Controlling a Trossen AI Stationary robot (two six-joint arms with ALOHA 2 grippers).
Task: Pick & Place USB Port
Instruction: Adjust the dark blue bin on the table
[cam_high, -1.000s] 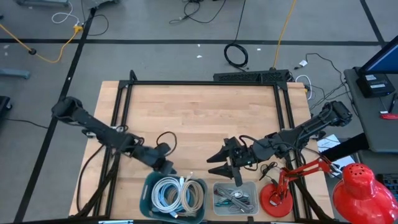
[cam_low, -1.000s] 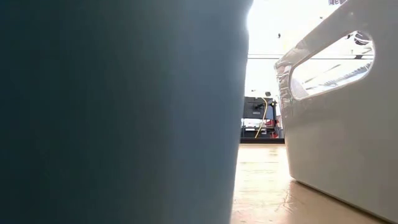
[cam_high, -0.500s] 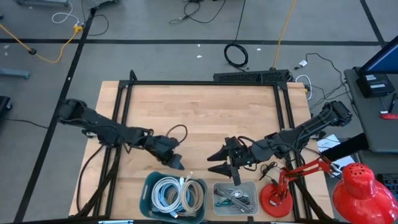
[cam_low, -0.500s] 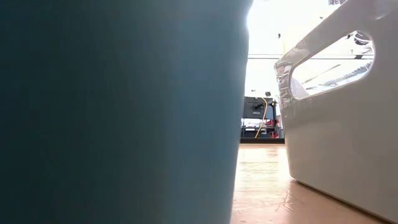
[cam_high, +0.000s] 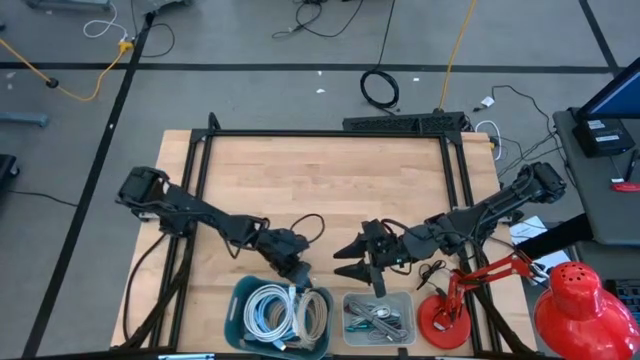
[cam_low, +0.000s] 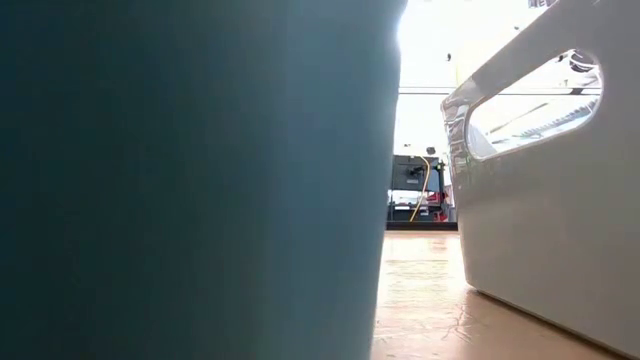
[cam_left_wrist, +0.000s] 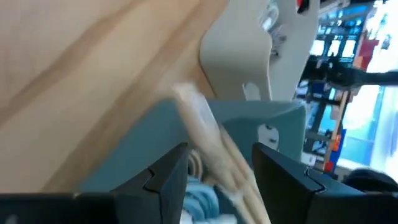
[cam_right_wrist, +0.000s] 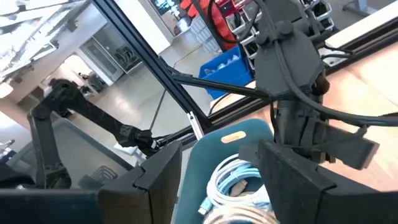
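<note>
A teal bin (cam_high: 282, 318) at the table's near edge holds coiled white and grey USB cables (cam_high: 270, 312). My left gripper (cam_high: 297, 272) hangs open over the bin's far rim. In the left wrist view its fingers (cam_left_wrist: 165, 180) stand on either side of a pale cable end (cam_left_wrist: 208, 137) that sticks up out of the bin, with a gap on each side. My right gripper (cam_high: 340, 262) is open and waits above the table just beyond the white bin (cam_high: 378, 318), facing the left gripper. The right wrist view shows the teal bin (cam_right_wrist: 242, 143) and the cables (cam_right_wrist: 233, 177).
The white bin of small parts stands right of the teal bin. A red desk lamp (cam_high: 445, 315) stands at the near right corner. A black frame (cam_high: 325, 133) runs round the table. In the low view the teal wall (cam_low: 190, 180) and the white bin (cam_low: 540, 200) block most of the sight.
My left arm has swung toward the table's right, along the teal bin's far rim from its left corner to above the cable ends. The right arm has kept still.
</note>
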